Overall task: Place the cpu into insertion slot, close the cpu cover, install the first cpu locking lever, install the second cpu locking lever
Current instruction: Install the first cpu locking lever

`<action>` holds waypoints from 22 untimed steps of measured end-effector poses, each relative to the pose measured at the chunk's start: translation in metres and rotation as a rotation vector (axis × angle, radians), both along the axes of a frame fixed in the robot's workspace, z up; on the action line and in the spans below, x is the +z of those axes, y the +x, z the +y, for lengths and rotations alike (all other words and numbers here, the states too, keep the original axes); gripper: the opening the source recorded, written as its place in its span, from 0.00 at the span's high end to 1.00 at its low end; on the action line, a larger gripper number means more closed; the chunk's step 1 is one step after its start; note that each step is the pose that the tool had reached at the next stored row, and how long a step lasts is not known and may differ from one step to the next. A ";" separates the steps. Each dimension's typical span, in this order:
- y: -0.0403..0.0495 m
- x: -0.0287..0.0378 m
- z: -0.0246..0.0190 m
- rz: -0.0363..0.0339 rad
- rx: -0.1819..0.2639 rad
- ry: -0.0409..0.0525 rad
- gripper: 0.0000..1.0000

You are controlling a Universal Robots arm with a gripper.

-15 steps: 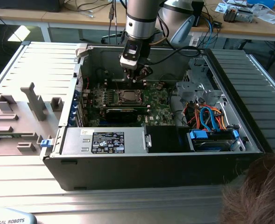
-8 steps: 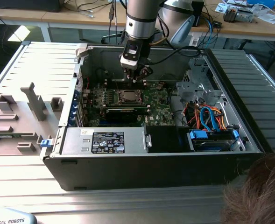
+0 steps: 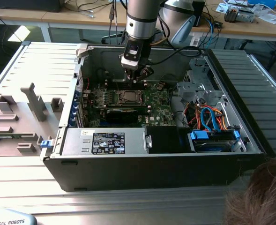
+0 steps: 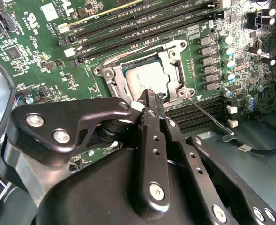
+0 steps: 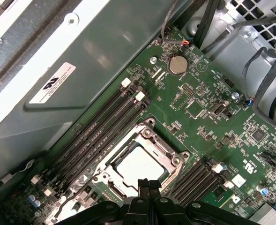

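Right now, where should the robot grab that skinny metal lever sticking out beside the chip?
Grip the locking lever at its bent free end, coming from above. It is a thin wire fixed at the corner of the insertion slot, lying low across long black slots, so the middle gives little to pinch. The hooked tip reaches past them and likely gives most leverage.

A grey ribbed metal table is seen in the exterior view, with 2 items resting directly on it. An open black computer case is laid on its side across the middle of the table, its open side facing up. A flat grey fixture plate, carrying several upright grey blocks, is placed just beside the case at the exterior view's left, with ribbed table surface showing on the exterior view's right of the case.
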State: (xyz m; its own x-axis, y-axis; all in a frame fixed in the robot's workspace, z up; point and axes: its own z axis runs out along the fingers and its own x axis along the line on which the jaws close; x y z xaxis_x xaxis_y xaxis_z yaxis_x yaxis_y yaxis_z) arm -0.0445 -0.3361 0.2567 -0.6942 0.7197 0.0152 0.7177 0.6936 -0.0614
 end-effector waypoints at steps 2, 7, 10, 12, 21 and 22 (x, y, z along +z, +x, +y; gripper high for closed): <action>0.0000 0.0000 -0.0001 0.0000 0.002 0.0000 0.89; 0.0000 0.0000 -0.0001 0.0000 0.008 0.0000 0.89; 0.0000 0.0000 -0.0001 0.0000 0.012 0.0000 0.89; 0.0000 0.0000 -0.0001 -0.0001 0.014 0.0000 0.89; 0.0000 0.0000 -0.0001 0.0000 0.024 0.0000 0.89; 0.0000 0.0000 -0.0001 0.0000 0.026 0.0000 0.89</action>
State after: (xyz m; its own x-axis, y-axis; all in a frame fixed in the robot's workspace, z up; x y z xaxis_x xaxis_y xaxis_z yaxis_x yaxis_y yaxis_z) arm -0.0445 -0.3362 0.2567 -0.7123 0.7017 0.0152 0.6998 0.7117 -0.0614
